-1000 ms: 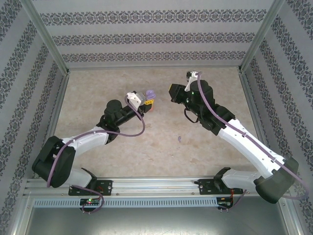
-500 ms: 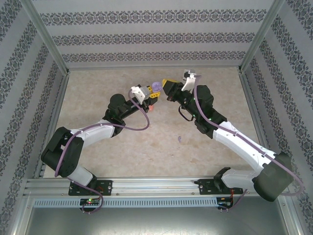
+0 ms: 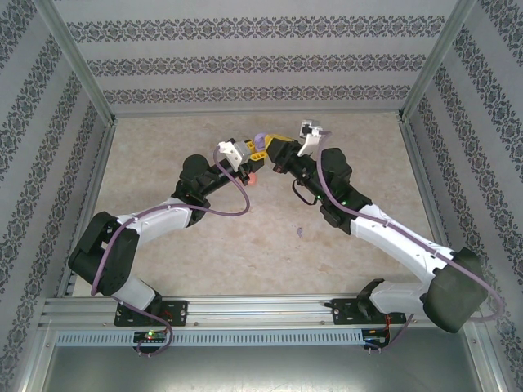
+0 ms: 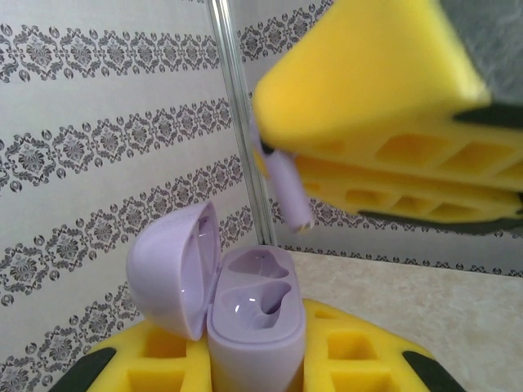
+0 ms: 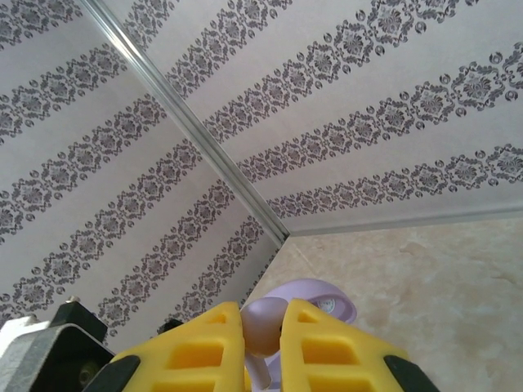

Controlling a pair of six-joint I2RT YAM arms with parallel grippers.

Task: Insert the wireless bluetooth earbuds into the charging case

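Observation:
My left gripper [image 3: 252, 150] is shut on an open lilac charging case [image 4: 255, 314], held upright above the table. Its lid [image 4: 170, 268] is swung back to the left and both moulded wells are bare. My right gripper [image 3: 275, 147] is shut on a purple earbud [image 5: 266, 327] and meets the left one tip to tip. In the left wrist view its yellow fingers [image 4: 384, 106] hang just above the case, with the earbud's stem [image 4: 290, 192] pointing down, a little clear of the wells. A second purple earbud [image 3: 300, 232] lies on the table near the middle.
A small salmon-pink item [image 3: 252, 177] lies on the table [image 3: 163, 147] below the left gripper. Patterned walls and metal corner posts [image 3: 421, 86] close in the back and sides. The bare tabletop stretches to the left and right of the arms.
Both arms have reached farther back and toward each other. The right gripper has swung left with its earbud until it sits just above the open case in the left gripper.

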